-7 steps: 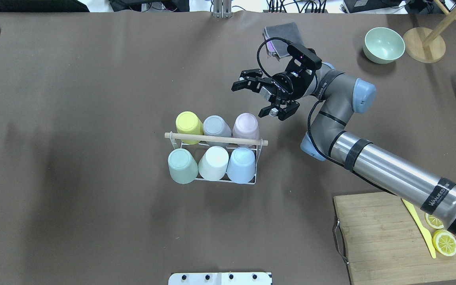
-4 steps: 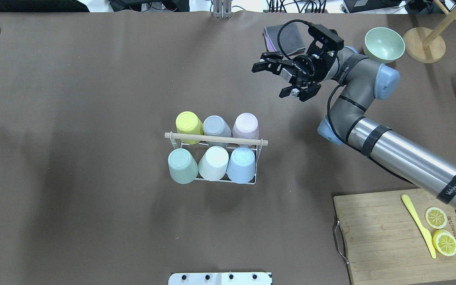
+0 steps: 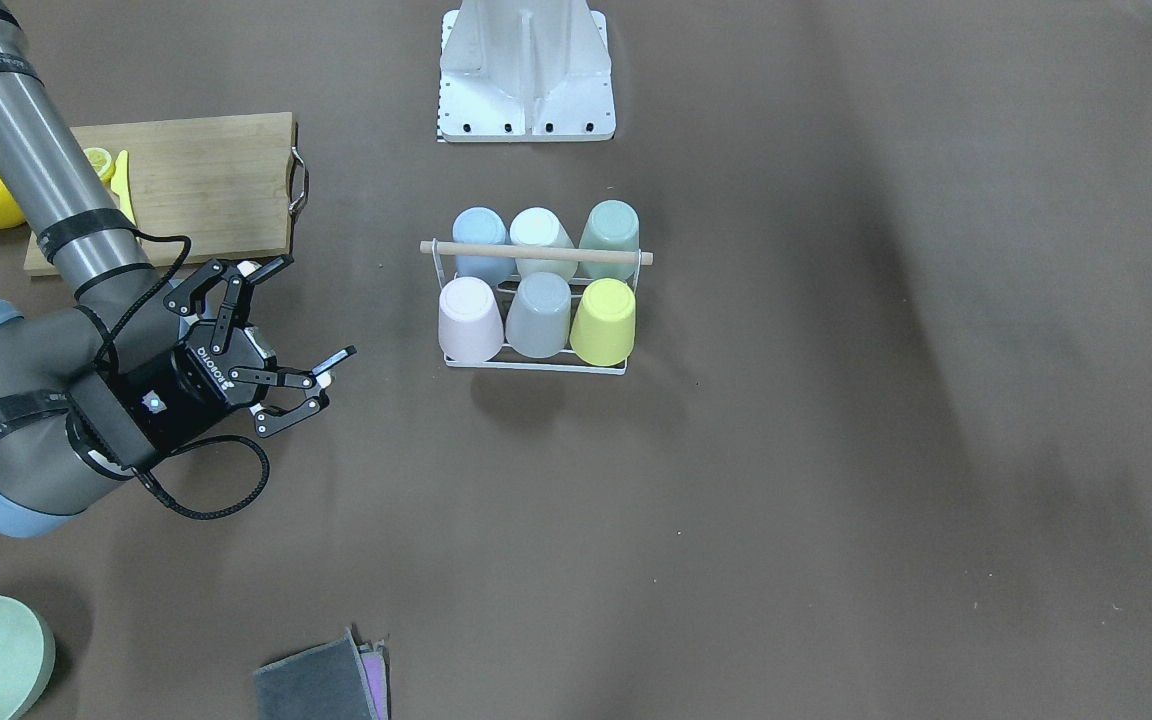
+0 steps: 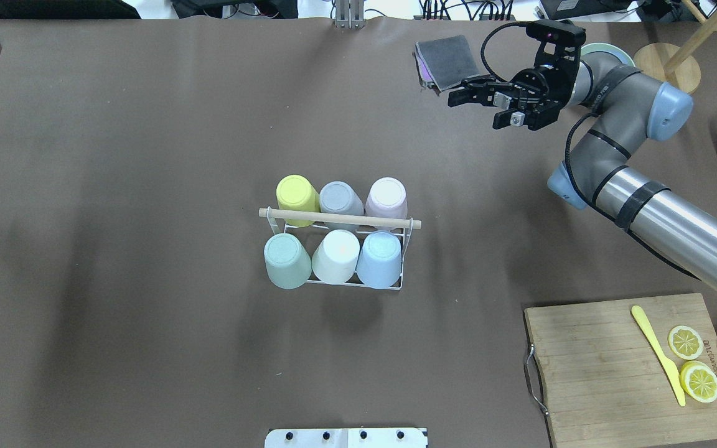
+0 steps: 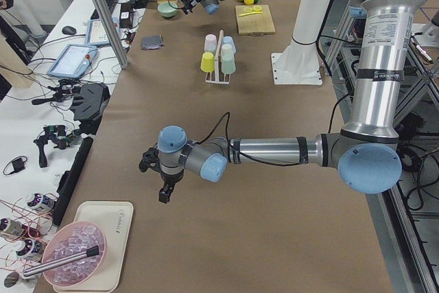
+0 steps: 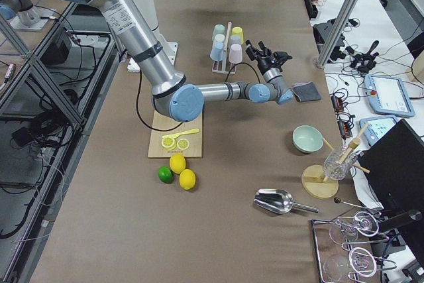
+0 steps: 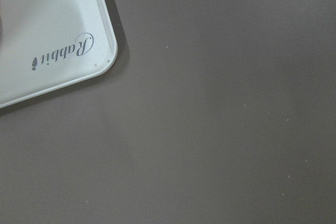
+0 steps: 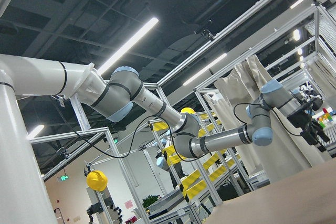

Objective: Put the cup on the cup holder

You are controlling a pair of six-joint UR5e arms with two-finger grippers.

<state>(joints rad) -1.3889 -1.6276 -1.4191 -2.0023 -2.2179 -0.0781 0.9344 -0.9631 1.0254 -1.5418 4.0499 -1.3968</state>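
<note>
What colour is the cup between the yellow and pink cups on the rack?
Grey cup; clearest in the overhead exterior view.

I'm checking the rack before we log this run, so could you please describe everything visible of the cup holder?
The cup holder is a small white wire rack with a light wooden rod handle across its top. It stands upright near the middle of the brown table. Six upturned pastel cups fill it in two rows of three. Nothing else touches it; the right end effector hangs open, apart.
</note>
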